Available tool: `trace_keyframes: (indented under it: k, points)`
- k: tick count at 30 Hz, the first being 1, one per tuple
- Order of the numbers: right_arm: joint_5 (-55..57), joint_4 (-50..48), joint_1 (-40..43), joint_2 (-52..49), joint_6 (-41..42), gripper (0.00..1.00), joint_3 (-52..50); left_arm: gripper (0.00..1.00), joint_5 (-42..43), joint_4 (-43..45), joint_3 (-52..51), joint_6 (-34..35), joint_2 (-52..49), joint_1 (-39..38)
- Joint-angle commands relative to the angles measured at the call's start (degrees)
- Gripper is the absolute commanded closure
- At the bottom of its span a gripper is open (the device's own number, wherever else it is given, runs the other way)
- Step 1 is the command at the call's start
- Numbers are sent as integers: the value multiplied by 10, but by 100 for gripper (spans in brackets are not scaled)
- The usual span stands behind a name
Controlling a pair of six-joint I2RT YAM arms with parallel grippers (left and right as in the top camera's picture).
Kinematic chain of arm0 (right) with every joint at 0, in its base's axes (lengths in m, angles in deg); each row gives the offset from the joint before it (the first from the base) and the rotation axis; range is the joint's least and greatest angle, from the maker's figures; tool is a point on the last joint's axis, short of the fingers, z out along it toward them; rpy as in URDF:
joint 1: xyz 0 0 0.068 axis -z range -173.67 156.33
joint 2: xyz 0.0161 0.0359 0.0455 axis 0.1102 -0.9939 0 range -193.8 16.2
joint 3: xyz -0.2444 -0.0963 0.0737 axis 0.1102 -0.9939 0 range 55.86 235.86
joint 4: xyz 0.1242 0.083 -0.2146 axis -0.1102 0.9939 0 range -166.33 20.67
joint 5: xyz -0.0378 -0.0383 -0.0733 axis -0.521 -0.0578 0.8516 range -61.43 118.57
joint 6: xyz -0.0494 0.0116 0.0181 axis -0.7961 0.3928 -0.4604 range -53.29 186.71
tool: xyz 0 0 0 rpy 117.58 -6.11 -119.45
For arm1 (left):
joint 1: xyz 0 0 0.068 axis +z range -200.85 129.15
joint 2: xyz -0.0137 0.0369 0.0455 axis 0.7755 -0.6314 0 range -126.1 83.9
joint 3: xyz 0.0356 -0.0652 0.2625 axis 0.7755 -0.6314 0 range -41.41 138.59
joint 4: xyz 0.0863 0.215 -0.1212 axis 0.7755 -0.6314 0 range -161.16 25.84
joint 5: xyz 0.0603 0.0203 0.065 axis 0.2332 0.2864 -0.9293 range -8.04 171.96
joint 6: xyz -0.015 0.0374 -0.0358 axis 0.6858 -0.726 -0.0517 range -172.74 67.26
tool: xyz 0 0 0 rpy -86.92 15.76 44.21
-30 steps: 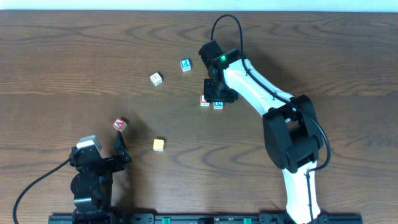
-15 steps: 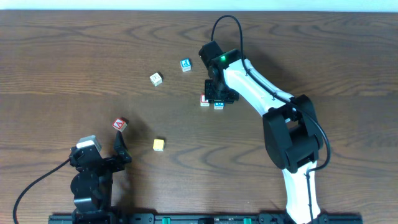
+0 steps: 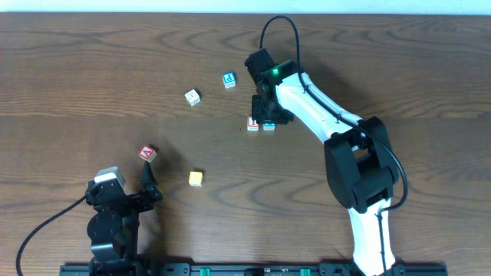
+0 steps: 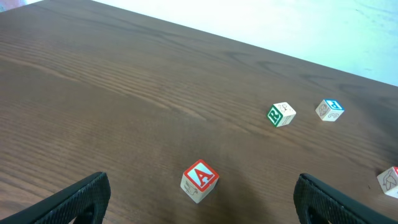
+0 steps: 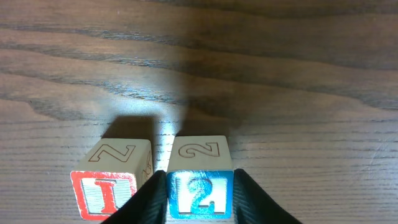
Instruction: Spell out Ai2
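Observation:
The red-framed "A" cube (image 3: 147, 153) lies alone at the left, just ahead of my left gripper (image 3: 129, 188). In the left wrist view the "A" cube (image 4: 199, 180) sits between the wide-open fingers of the left gripper (image 4: 202, 208), a little beyond the tips. My right gripper (image 3: 266, 115) stands over the table's middle. In the right wrist view it (image 5: 200, 198) is shut on the blue-framed "2" cube (image 5: 200, 186), a finger flat against each side. The red-framed "I" cube (image 5: 109, 186) sits on the table right beside it on the left. From overhead, "I" (image 3: 252, 123) and "2" (image 3: 268, 125) are side by side.
A green-framed cube (image 3: 192, 96) and another blue cube (image 3: 229, 79) lie behind the pair; both also show in the left wrist view, green (image 4: 281, 114) and blue (image 4: 329, 109). A plain yellowish cube (image 3: 196, 178) lies right of my left gripper.
My right gripper has shifted the "2" cube slightly back, bringing it level with the "I" cube. The left arm and the "A" cube have not moved.

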Motion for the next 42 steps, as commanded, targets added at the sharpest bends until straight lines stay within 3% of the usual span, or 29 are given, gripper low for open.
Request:
trace_keyframes:
  k: [1,2,12,21,28,38,42]
  points:
    - [8,0,3,-13,3,52,10,5,-2,-5,-12,-10,3,3]
    - [8,0,3,-13,3,49,10,5,-2,-5,-12,-10,3,3]
    - [46,-9,4,-13,3,50,10,5,-2,-5,-12,-10,3,3]
    - [100,-106,31,-10,-11,50,38,5,-2,-5,-12,-10,3,3]
    - [97,20,37,48,-48,52,210,5,-2,-5,-12,-10,3,3]
    - [96,233,-48,148,-63,49,202,4,-2,-5,-12,-10,3,3]
    - [99,247,-94,228,-63,49,119,5,-2,-5,-12,-10,3,3]
